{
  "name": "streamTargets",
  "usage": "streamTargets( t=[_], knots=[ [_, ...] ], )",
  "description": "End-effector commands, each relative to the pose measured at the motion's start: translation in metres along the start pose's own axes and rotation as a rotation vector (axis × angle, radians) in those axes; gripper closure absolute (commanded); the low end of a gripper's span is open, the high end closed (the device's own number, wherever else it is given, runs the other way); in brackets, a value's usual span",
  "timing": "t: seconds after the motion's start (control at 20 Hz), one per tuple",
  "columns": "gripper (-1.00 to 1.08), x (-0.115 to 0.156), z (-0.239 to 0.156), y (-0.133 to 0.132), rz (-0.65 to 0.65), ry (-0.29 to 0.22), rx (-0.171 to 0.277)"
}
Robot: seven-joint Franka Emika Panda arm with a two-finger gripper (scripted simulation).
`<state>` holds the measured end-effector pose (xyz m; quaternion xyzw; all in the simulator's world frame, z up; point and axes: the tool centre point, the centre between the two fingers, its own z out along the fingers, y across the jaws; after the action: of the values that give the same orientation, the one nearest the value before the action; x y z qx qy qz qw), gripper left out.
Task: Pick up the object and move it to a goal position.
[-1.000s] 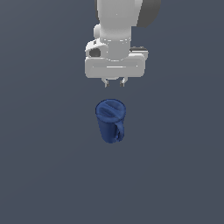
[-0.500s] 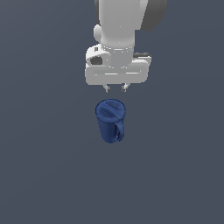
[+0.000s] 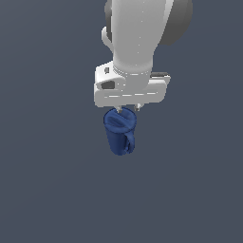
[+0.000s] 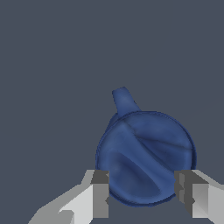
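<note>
Blue mug (image 3: 120,132), a small dark blue cylindrical vessel with a ridged round top and a loop handle, standing upright on the plain grey surface (image 3: 52,180) near the middle of the exterior view. Its handle faces toward the camera and slightly toward the exterior view's right. Directly above it hangs the white arm (image 3: 137,38), whose broad wrist housing is wider than the mug and hides most of the gripper (image 3: 127,109) from this side; only the two short fingertips show beneath the housing, at the level of the mug's rim.

In the wrist view the mug (image 4: 146,155) is seen from above: the round top with its curved ridges fills the space between the fingers, and the handle projects outward from the rim, away from the fingers. The gripper (image 4: 142,192) stands spread wide, one dark-padded finger on each side of the rim, with the rim's outer edge lying between them. The pad of one finger (image 4: 99,192) lies just beside the mug's edge and the other pad just beside the opposite edge; whether either touches the rim cannot be told. Nothing is clamped, and the mug rests on the surface, not lifted
</note>
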<state>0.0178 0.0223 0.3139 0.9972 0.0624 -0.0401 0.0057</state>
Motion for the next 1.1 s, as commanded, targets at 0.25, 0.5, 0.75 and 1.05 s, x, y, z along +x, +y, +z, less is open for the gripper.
streamTargets(
  t=[0.25,0.5,0.75,1.05],
  knots=[
    [-0.20,0.030,0.014,-0.002,-0.037,-0.061,-0.006],
    [-0.20,0.047,0.026,-0.004,-0.060,-0.101,-0.009],
    [-0.20,0.061,0.039,-0.005,-0.081,-0.141,-0.013],
    [-0.20,0.075,0.058,-0.008,-0.105,-0.189,-0.017]
  ],
)
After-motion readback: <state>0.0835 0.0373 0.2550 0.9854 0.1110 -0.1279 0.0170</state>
